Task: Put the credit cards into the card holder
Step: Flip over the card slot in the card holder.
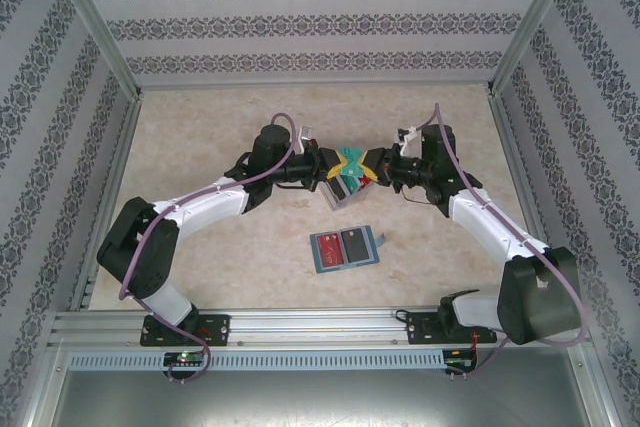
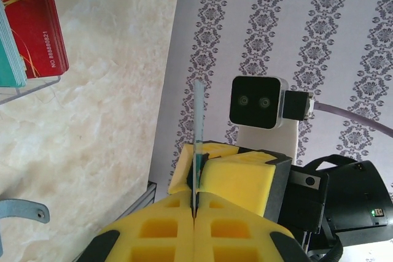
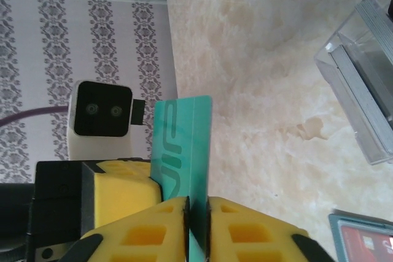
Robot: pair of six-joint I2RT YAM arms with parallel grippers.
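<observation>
A thin teal-green plastic card with VIP on it is held up in the air. The small teal-blue folding card holder lies open and flat, with a red plastic card and a dark plastic card side by side on it.

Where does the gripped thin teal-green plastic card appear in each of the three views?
Top external: the thin teal-green plastic card is at the picture's centre.
Left wrist: seen edge-on, lower middle.
Right wrist: its printed face, lower middle.
Shared landmark: the teal-blue leather-like card holder, just below the card in the top view, in the lower right corner of the right wrist view.
</observation>
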